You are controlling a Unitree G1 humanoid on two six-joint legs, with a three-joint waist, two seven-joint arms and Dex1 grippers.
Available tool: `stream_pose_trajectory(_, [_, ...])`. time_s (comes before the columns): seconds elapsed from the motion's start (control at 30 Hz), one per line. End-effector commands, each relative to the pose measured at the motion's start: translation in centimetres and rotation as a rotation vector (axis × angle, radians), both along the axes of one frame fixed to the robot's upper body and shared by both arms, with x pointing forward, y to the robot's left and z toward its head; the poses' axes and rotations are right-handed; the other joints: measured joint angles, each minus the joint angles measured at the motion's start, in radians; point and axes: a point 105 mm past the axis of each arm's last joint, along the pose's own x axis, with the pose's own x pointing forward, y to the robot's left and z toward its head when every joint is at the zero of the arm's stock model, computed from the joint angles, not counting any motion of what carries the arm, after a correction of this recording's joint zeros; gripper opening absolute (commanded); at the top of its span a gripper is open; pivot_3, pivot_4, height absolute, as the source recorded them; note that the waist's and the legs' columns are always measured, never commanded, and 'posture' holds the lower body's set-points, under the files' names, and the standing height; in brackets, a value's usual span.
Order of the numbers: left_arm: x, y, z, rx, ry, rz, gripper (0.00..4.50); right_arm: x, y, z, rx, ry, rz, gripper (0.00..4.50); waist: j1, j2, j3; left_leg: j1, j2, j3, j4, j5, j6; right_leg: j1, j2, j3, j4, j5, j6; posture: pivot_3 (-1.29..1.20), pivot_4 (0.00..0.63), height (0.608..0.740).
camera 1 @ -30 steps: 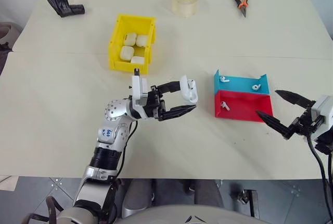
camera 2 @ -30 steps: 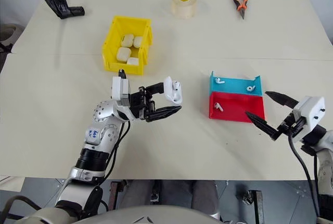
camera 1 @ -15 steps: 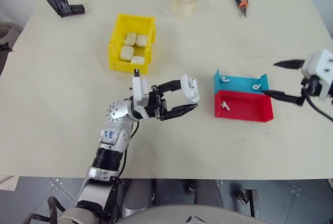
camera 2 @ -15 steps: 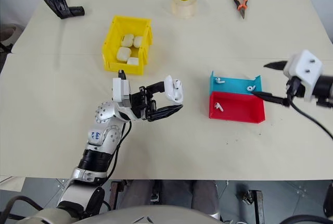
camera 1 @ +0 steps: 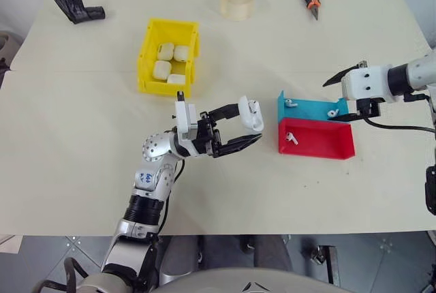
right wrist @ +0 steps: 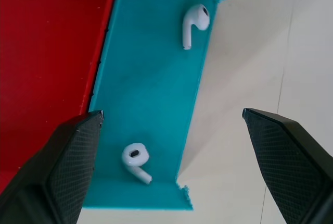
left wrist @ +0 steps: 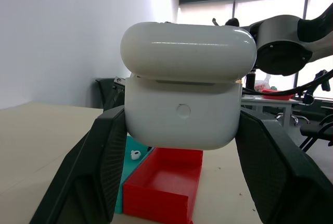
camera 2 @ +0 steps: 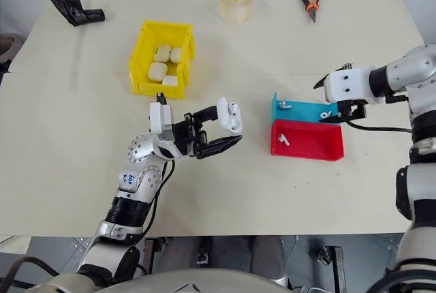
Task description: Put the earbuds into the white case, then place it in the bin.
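- Two arms share the job in the left eye view: the left gripper (camera 1: pixel 248 126) has its jaws clamped on the white case (camera 1: pixel 250 114), held off the worktop (camera 1: pixel 82 150) with the lid tipped up, apparently so earbuds can be dropped in; the right gripper (camera 1: pixel 344 95) hangs over the far right end of the blue tray (camera 1: pixel 310 111), jaws wide apart and empty, likely lining up on an earbud (camera 1: pixel 333 113) there
- Right eye view gives the same layout: the bin (camera 2: pixel 144 61), yellow, sits well apart beyond the left arm with several closed cases inside, the red tray (camera 2: pixel 310 144) touches the blue one on its near side and holds one earbud (camera 2: pixel 283 140); tape, pliers and a black object lie along the far edge
- Left wrist view adds what the head views cannot: the lid is swung wide open toward the wrist camera, and a finger (left wrist: pixel 99 166) presses each side of the case
- Right wrist view looks straight down between spread fingers (right wrist: pixel 67 156) at two earbuds (right wrist: pixel 136 160) on the blue floor, neither one touched, so the pick seems not yet made
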Motion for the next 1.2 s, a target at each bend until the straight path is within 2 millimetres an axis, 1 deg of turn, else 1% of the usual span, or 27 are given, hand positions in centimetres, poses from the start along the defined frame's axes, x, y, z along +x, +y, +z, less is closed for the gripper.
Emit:
stream_pose_trajectory(0.03, [-0.5,0.0,0.7,-0.016,-0.045,0.006,2.76,0.0,-0.1,0.3,-0.062,0.000,0.033,4.47,-0.002,0.000,0.000,0.000,0.000,0.000,0.000,0.000,0.000,0.000,0.000,0.000,0.000,0.000,0.000,0.00,0.150,0.740])
stream_pose_trajectory(0.17, [-0.5,0.1,0.8,-0.018,-0.046,0.016,2.76,0.1,-0.1,-0.1,-0.105,0.024,0.042,4.47,-0.003,0.000,0.000,0.000,0.000,0.000,0.000,0.000,0.000,0.000,0.000,0.000,0.000,0.000,0.000,0.00,0.150,0.740])
stream_pose_trajectory(0.5, [-0.4,0.1,0.9,-0.021,-0.045,0.027,2.76,0.1,-1.0,-1.4,-0.219,0.059,0.034,4.47,-0.002,0.001,0.000,0.000,0.000,0.000,0.000,0.000,0.000,0.000,0.000,0.000,0.000,0.000,0.000,0.00,0.150,0.740])
stream_pose_trajectory(0.6, [-0.3,0.1,1.0,-0.024,-0.047,0.030,2.76,-0.4,-1.8,-2.2,-0.260,0.101,0.017,3.88,-0.001,0.001,0.000,0.000,0.000,0.000,0.000,0.000,0.000,0.000,0.000,0.000,0.000,0.000,0.000,0.00,0.150,0.740])
stream_pose_trajectory(0.67, [-0.3,0.1,1.0,-0.024,-0.047,0.031,2.76,-0.5,-2.2,-2.4,-0.272,0.116,0.008,3.27,-0.002,0.001,0.000,0.000,0.000,0.000,0.000,0.000,0.000,0.000,0.000,0.000,0.000,0.000,0.000,0.00,0.150,0.740])
stream_pose_trajectory(0.7, [-0.3,0.1,1.1,-0.024,-0.047,0.031,2.76,-0.5,-2.3,-2.5,-0.280,0.114,0.007,2.89,-0.002,0.001,0.000,0.000,0.000,0.000,0.000,0.000,0.000,0.000,0.000,0.000,0.000,0.000,0.000,0.00,0.150,0.740])
stream_pose_trajectory(0.73, [-0.3,0.1,1.1,-0.024,-0.046,0.031,2.76,-0.5,-2.3,-2.5,-0.284,0.114,0.005,2.62,-0.003,0.001,0.000,0.000,0.000,0.000,0.000,0.000,0.000,0.000,0.000,0.000,0.000,0.000,0.000,0.00,0.150,0.740])
stream_pose_trajectory(1.03, [-0.3,0.0,1.1,-0.031,-0.045,0.036,2.76,-0.4,-2.3,-2.7,-0.288,0.148,-0.021,2.62,-0.002,0.001,0.001,0.000,0.000,0.000,0.000,0.000,0.000,0.000,0.000,0.000,0.000,0.000,0.000,0.00,0.150,0.740])
stream_pose_trajectory(1.07, [-0.3,0.0,1.2,-0.032,-0.045,0.037,2.76,-0.3,-1.8,-2.4,-0.251,0.149,-0.022,2.62,-0.002,0.001,0.001,0.000,0.000,0.000,0.000,0.000,0.000,0.000,0.000,0.000,0.000,0.000,0.000,0.00,0.150,0.740])
stream_pose_trajectory(1.17, [-0.3,-0.1,1.2,-0.034,-0.046,0.040,2.76,0.5,0.3,-1.4,-0.055,0.162,-0.052,2.62,-0.006,0.001,0.001,0.000,0.000,0.000,0.000,0.000,0.000,0.000,0.000,0.000,0.000,0.000,0.000,0.00,0.150,0.740])
stream_pose_trajectory(1.2, [-0.3,0.0,1.2,-0.035,-0.046,0.040,2.76,0.6,0.7,-1.1,-0.020,0.170,-0.059,2.62,-0.008,0.001,0.001,0.000,0.000,0.000,0.000,0.000,0.000,0.000,0.000,0.000,0.001,0.000,0.000,0.00,0.150,0.740])
